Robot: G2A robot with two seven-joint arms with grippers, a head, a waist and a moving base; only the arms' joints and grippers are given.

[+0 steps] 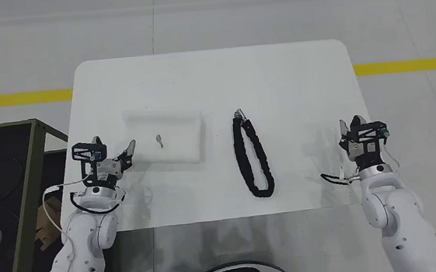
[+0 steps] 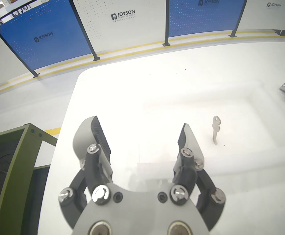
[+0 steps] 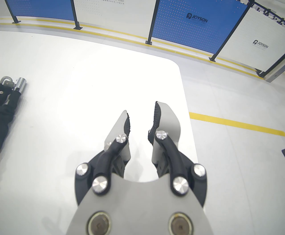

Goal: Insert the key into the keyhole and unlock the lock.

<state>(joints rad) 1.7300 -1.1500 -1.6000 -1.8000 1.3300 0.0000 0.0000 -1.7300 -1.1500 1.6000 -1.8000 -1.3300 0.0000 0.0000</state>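
Note:
A small silver key lies on a white foam pad left of the table's middle; in the left wrist view the key rests a short way off to the side of my fingers. A black sleeved chain lock with a metal lock head lies in a loop at mid table, and its metal end shows at the edge of the right wrist view. My left gripper hovers open at the pad's left end, empty. My right gripper is open and empty near the table's right edge.
The white table has rounded corners. A dark green frame with cables stands just off its left edge. Grey floor with a yellow line runs behind the table, and blue and white panels stand farther back.

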